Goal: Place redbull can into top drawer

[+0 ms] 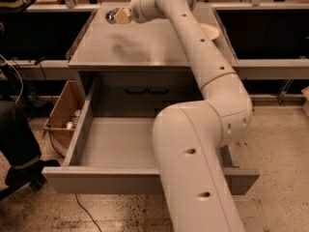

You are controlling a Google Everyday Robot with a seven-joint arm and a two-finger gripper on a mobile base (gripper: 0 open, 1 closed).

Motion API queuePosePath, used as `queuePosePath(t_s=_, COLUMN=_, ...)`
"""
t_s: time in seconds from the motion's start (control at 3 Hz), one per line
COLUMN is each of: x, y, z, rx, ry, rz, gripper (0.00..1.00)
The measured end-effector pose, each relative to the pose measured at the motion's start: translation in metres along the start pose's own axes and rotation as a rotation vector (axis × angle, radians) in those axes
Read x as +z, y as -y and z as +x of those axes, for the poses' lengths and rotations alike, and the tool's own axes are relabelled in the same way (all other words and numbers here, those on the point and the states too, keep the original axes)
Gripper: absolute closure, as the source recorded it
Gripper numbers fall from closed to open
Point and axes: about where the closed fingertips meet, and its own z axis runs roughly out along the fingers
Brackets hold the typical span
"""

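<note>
The redbull can, small, silver and blue, sits between the fingers of my gripper. The gripper holds it a little above the far left part of the grey cabinet top, where it casts a shadow. The top drawer is pulled wide open below, with a flat grey floor and a broad front panel. My arm crosses the right half of the drawer and hides it.
A cream bowl stands on the cabinet top's right side, partly behind my arm. A cardboard box with small items sits on the floor left of the drawer. A person's leg is at the left edge.
</note>
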Motion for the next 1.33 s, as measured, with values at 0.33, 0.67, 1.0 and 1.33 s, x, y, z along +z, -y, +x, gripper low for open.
queuePosePath(t_s=0.33, x=-0.110, y=-0.006, z=-0.019, rx=0.003, ry=0.115, rz=-0.095, gripper=1.00)
queuePosePath(t_s=0.67, x=-0.185, y=-0.031, z=-0.013, rx=0.010, ry=0.153, rz=-0.165, gripper=1.00)
queuePosePath(t_s=1.0, x=-0.228, y=-0.085, z=0.067, rx=0.000, ry=0.053, rz=-0.314, gripper=1.00)
queuePosePath(t_s=1.33, x=-0.237, y=-0.121, z=0.128, rx=-0.033, ry=-0.039, rz=-0.429, gripper=1.00)
